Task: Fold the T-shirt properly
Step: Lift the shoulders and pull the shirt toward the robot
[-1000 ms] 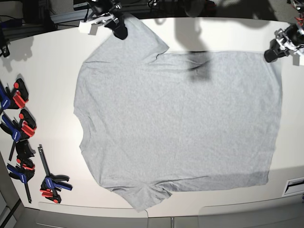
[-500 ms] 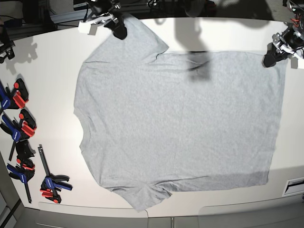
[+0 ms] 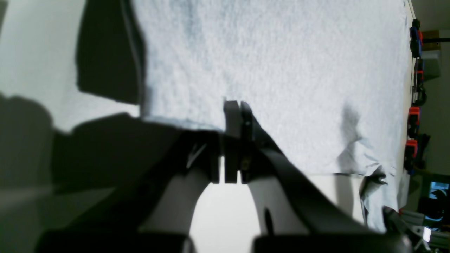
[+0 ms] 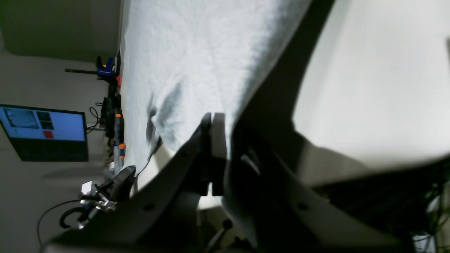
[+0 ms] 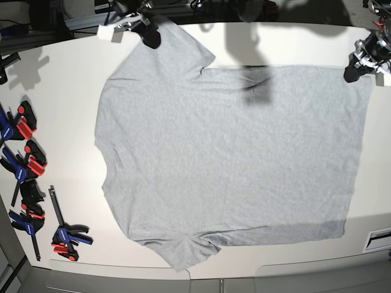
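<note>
T-shirt (image 5: 229,159): light grey, plain side up, spread flat over most of white table (image 5: 67,91). Collar end toward the base view's left, hem toward its right. One sleeve pointing to far edge, the other to near edge.

Left gripper (image 5: 353,72): at far hem corner, on the base view's right. Jaws pressed together, fingertips at the very edge of the cloth; seen in the wrist view (image 3: 233,105) as two dark pads touching, with grey fabric stretching away beyond them. Pinched on the hem edge, as far as can be told.

Right gripper (image 5: 151,38): at tip of far sleeve, on the base view's left. Jaws closed on the sleeve edge; wrist view (image 4: 212,117) shows cloth running off from between the pads.

Both grippers along far side of shirt, well apart, one at each end.

Clamps (image 5: 25,163): red, blue and black, in a loose row along left table edge, clear of the shirt.
</note>
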